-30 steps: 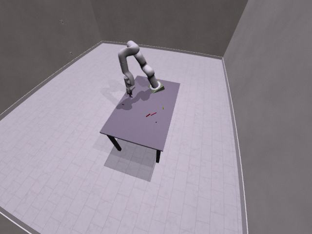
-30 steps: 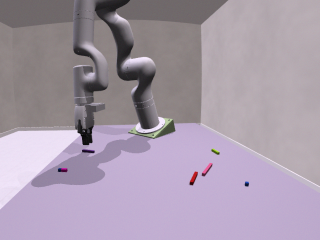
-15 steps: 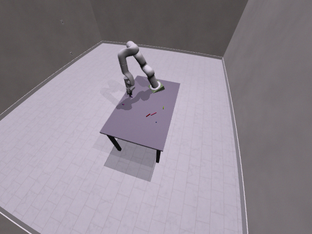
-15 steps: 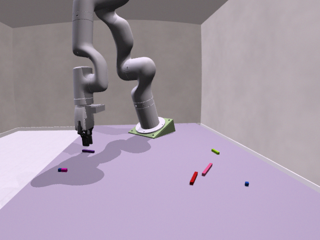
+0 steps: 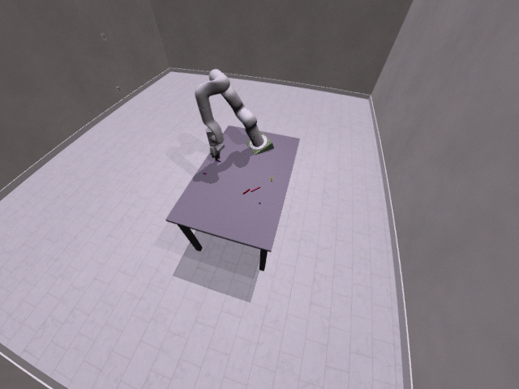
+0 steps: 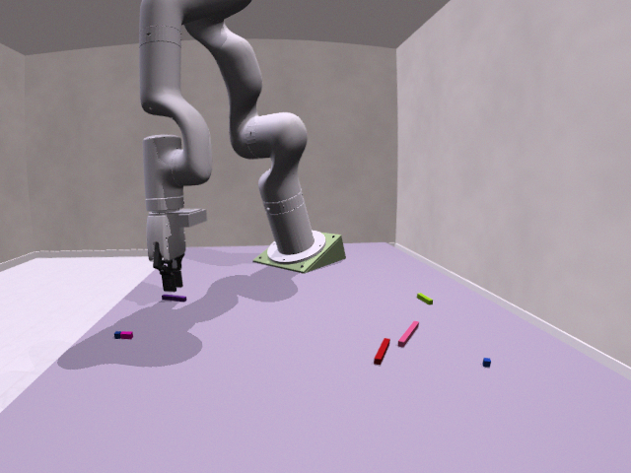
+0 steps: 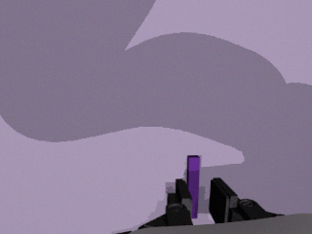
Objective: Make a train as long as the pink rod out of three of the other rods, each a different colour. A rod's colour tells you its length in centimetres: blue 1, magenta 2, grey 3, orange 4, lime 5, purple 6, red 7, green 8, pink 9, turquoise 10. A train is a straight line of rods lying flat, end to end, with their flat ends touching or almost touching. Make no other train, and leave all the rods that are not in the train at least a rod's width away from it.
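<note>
I have the gripper (image 5: pixel 216 157) (image 6: pixel 172 288) (image 7: pixel 196 195) partly open, holding nothing, above the purple rod (image 5: pixel 218 160) (image 6: pixel 174 298) (image 7: pixel 193 182); on the desk (image 5: pixel 226 209) (image 6: pixel 315 407) (image 7: pixel 97 185), the magenta rod (image 5: pixel 205 173) (image 6: pixel 126 334) adjoins a blue one.

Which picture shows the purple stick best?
The wrist view: there the purple stick looks biggest, though a finger hides part. The exterior view shows it small, lying below the gripper; the top view, just a speck.

high overhead oblique, low facing arm base, wrist close-up downward
</note>
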Robot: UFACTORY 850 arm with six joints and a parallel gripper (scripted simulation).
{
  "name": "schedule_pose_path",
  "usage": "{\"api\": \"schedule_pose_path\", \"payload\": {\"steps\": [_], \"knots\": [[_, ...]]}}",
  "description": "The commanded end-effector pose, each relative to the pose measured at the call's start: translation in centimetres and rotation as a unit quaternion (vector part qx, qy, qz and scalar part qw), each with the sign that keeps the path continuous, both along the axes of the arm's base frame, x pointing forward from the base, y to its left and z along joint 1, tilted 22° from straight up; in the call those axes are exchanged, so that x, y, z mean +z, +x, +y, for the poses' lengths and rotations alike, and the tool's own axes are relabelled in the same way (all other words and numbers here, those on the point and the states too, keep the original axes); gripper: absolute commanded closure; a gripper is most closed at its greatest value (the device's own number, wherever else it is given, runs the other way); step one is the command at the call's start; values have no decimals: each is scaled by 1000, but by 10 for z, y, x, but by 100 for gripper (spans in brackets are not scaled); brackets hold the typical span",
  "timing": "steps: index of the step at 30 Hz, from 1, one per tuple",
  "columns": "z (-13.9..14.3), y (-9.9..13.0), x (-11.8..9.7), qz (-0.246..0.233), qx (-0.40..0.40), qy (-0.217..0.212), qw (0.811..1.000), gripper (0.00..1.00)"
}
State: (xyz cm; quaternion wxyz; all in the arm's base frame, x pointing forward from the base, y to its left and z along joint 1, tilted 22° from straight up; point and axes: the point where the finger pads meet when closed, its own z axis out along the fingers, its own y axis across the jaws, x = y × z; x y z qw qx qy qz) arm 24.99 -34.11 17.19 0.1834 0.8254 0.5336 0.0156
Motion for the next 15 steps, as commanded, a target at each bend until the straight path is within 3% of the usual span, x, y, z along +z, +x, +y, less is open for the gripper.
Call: {"api": "schedule_pose_path", "payload": {"steps": [1, 15], "knots": [[-1, 1, -3, 5, -4, -12, 1000, 76], [-4, 2, -9, 5, -4, -12, 1000, 76]]}}
